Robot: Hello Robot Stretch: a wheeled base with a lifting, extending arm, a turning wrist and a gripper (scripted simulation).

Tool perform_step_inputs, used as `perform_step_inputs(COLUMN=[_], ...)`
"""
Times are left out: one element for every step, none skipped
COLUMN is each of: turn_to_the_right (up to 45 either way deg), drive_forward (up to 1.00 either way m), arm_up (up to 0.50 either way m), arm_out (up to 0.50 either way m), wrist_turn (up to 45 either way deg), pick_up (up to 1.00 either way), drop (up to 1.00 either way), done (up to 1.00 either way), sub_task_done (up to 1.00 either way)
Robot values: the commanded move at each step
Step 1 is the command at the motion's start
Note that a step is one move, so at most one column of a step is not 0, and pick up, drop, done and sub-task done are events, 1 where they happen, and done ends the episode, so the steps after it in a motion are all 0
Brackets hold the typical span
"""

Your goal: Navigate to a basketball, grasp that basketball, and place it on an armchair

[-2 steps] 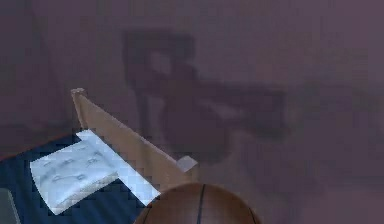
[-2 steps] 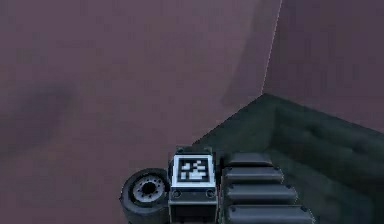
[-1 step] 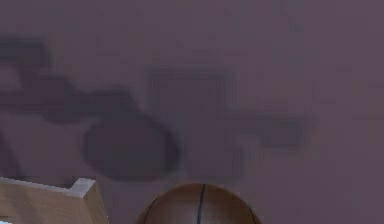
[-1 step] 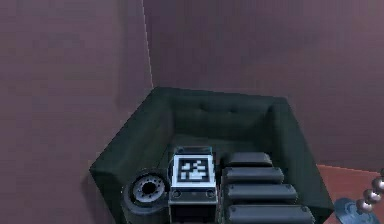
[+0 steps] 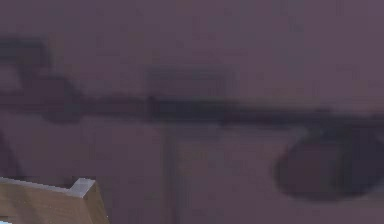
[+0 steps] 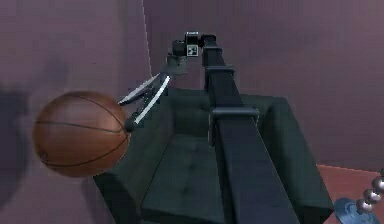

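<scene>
While you look at the arm side view, you see the basketball (image 6: 82, 134) as a big orange-brown sphere with dark seams on the left side, in front of the purple wall (image 6: 60, 40). It hangs at the far end of the gripper (image 6: 130, 112), clear of every surface, so the gripper holds the basketball. The two thin fingers (image 6: 146, 88) run down and to the left from the gripper's dark body and meet the ball at its right edge. They stand apart, as you can tell from the arm side view. The arm (image 6: 232, 110) rises as a dark square bar from the bottom edge, and at its far end stand the small white squares (image 6: 190, 42) with black marks. Under the arm and to the right of the ball there is a dark green armchair (image 6: 190, 165) with a wide seat and thick sides. The ball is beside the chair's left side and does not rest on it. At the bottom right corner you see a small blue thing (image 6: 352, 208), too small to name. When you turn to the forward view, you find the same purple wall close ahead and, at the bottom left, the corner of a pale wooden piece of furniture (image 5: 50, 200).
</scene>
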Motion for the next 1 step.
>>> perform_step_inputs(turn_to_the_right=[0.0], drive_forward=[0.0], arm_up=[0.0], arm_out=[0.0], wrist_turn=[45.0], pick_up=[0.0], drop=[0.0], done=[0.0], sub_task_done=[0.0])
